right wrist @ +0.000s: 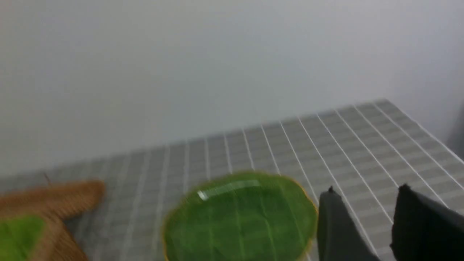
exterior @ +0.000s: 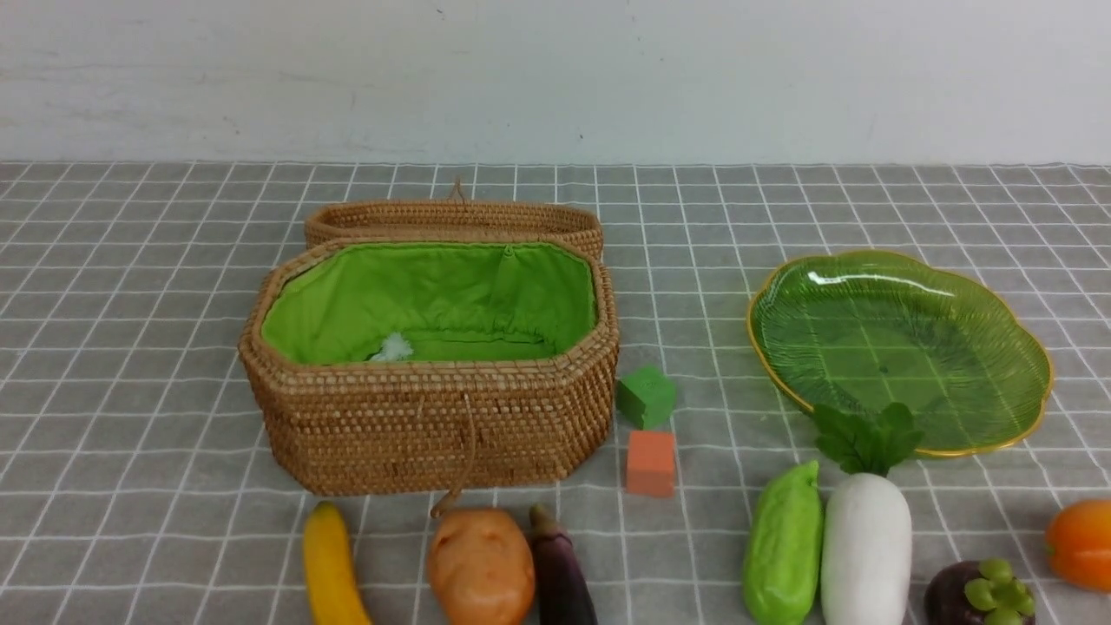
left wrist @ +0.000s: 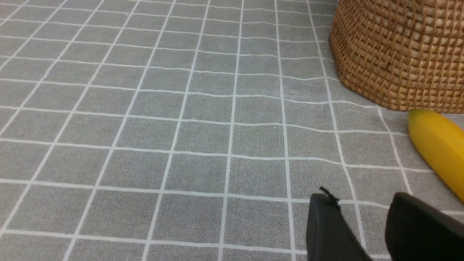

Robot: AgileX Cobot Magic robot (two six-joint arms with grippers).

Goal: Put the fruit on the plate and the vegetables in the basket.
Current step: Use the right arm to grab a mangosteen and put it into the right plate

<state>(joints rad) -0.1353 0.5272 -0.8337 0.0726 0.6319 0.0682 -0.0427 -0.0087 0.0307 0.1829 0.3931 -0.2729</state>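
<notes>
The woven basket (exterior: 434, 417) stands open at centre left, showing its green lining. The green glass plate (exterior: 898, 343) lies bare at the right. Along the near edge lie the banana (exterior: 330, 569), potato (exterior: 480, 566), eggplant (exterior: 562, 577), pale green gourd (exterior: 784, 545), white radish (exterior: 866, 542), mangosteen (exterior: 976, 595) and mango (exterior: 1081, 542). Neither gripper shows in the front view. My left gripper (left wrist: 362, 197) is open and empty above the cloth, near the banana (left wrist: 438, 148) and the basket (left wrist: 398, 54). My right gripper (right wrist: 367, 189) is open and empty, held high above the table, short of the plate (right wrist: 239, 217).
A small green cube (exterior: 646, 396) and a small orange cube (exterior: 650, 463) sit between basket and plate. The basket's lid (exterior: 451, 217) lies open behind it. A white tuft (exterior: 392, 348) rests on the lining. A grey checked cloth covers the table; a white wall stands behind.
</notes>
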